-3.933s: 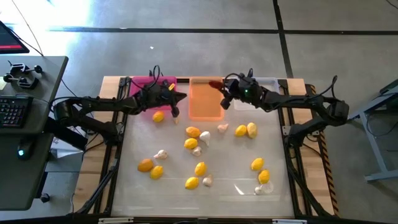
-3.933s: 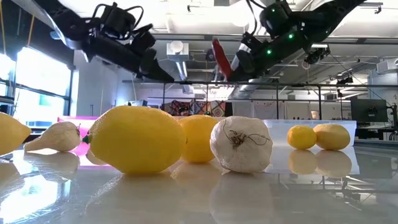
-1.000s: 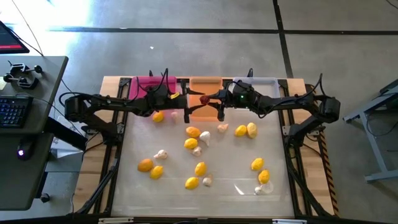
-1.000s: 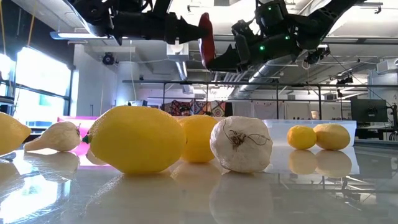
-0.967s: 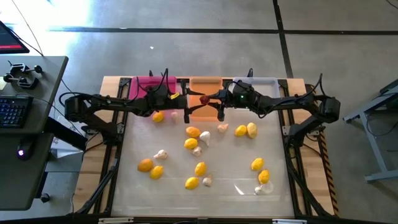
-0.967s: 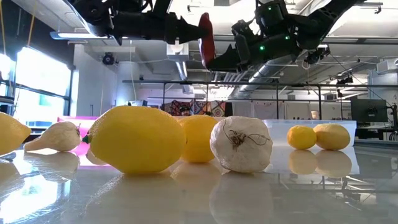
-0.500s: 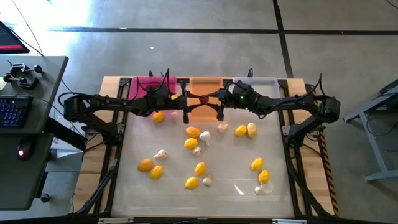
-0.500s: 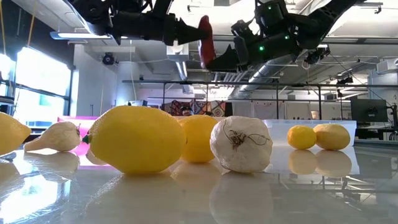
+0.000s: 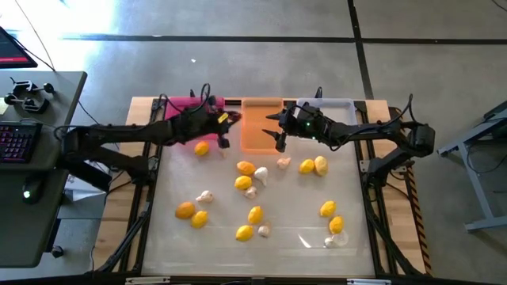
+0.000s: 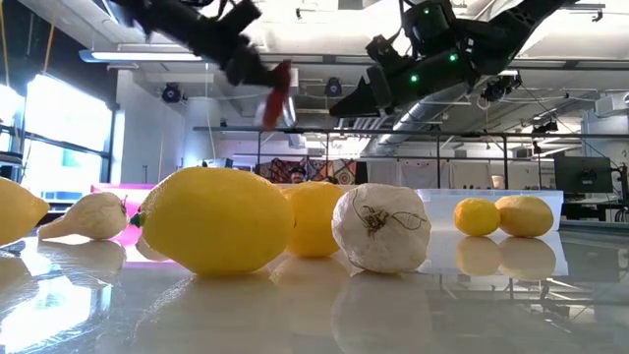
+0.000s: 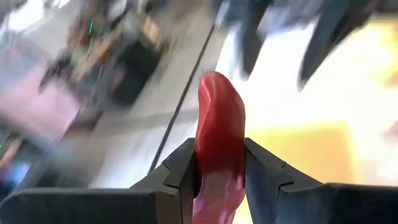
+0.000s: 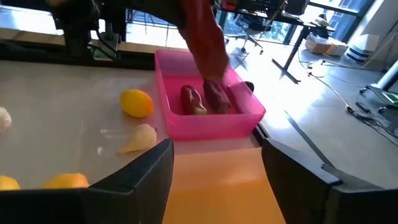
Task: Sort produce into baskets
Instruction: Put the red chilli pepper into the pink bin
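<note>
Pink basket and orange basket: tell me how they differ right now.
The pink basket is opaque magenta; the orange basket is see-through orange. The pink basket already holds chili peppers; the orange basket looks empty. The left gripper, shut on a red chili, is beside the pink basket; the right gripper, open, is over the orange basket. Both are shallow rectangular trays standing side by side along the table's far edge.

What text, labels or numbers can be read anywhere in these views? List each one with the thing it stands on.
None can be read.
The lemons, the garlic bulb, the pink basket and the orange basket bear no print.
The chili pepper in the left gripper's fingers is unmarked.
The monitor at the desk and the far-room signs in the low view are too small to read.
</note>
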Available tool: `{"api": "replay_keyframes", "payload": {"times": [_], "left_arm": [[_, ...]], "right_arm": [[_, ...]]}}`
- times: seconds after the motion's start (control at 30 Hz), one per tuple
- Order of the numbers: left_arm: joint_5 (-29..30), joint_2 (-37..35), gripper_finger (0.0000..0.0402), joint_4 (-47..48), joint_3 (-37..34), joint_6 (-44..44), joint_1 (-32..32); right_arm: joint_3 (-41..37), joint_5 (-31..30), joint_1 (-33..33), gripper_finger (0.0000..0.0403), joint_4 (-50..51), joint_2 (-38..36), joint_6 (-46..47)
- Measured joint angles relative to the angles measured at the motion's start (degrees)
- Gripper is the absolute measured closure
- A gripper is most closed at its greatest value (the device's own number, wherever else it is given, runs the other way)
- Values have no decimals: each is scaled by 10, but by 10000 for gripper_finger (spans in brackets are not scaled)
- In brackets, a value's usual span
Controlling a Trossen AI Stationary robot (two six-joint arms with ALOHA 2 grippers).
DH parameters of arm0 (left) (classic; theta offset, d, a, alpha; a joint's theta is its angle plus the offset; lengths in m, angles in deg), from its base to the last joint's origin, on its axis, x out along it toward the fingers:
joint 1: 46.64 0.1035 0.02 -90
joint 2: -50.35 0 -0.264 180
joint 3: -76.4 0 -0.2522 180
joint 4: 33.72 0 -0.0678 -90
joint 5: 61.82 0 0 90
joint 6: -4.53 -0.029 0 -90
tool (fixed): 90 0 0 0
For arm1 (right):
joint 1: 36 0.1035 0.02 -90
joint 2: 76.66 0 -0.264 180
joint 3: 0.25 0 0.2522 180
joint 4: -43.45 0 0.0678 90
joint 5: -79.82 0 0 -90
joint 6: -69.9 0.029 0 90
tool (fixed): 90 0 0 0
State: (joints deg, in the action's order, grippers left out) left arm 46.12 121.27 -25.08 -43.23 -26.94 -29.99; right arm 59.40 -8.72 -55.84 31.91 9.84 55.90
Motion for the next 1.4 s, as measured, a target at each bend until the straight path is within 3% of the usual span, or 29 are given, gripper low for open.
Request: {"api": "replay_keyframes", "payload": {"times": [0.17, 0.27, 0.57, 0.8, 1.0, 1.2, 1.4], "left_arm": [[137, -40, 313, 172, 0, 74, 18], [166, -45, 313, 254, 0, 116, 36], [147, 12, 313, 347, 6, 145, 116], [80, 94, 313, 450, 73, 144, 154], [14, 162, 314, 475, 114, 142, 180], [27, 204, 307, 493, 131, 139, 195], [35, 207, 261, 493, 131, 164, 192]], "right_arm": [[0, -2, 0, 167, 7, 0, 0], [0, -2, 0, 167, 9, 0, 0], [0, -2, 0, 166, 9, 0, 2], [0, -2, 0, 166, 17, 0, 2], [0, -2, 0, 166, 20, 0, 2], [0, 3, 0, 166, 20, 0, 7], [0, 5, 0, 166, 20, 0, 11]]}}
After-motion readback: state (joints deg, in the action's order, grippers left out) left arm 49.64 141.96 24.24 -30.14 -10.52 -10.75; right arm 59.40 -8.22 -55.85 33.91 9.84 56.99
